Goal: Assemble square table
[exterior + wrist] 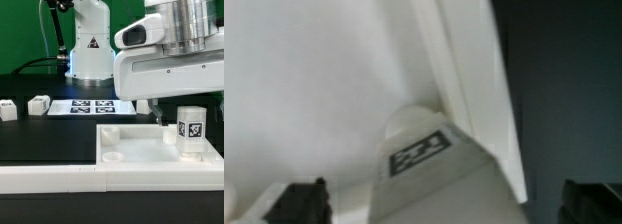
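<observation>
Black table (40, 135) with a white square top (135, 155) on it.
One leg (190, 130) stands up on that top, and the gripper (446, 205) has its fingers spread wide.

One square top (140, 147) showed; seemingly four legs — upright leg (190, 129), two lying legs (40, 104), another leg (7, 110) at the edge; one marker board (95, 105).
</observation>
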Robot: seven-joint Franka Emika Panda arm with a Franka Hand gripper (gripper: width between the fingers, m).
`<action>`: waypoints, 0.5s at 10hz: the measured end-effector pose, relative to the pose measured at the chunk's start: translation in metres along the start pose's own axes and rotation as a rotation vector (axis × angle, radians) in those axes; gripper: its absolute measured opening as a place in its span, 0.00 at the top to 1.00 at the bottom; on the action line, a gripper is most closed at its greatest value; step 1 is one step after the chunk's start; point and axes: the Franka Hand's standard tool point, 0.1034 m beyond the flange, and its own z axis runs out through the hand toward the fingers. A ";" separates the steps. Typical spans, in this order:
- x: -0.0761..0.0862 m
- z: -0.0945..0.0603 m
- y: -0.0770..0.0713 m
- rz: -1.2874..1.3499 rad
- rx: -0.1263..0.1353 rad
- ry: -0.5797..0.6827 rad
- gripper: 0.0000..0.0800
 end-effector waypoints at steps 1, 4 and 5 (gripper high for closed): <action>0.000 0.003 -0.003 -0.055 -0.012 0.026 0.19; -0.002 0.006 -0.005 -0.043 -0.009 0.034 0.48; -0.002 0.006 -0.005 -0.008 -0.007 0.034 0.48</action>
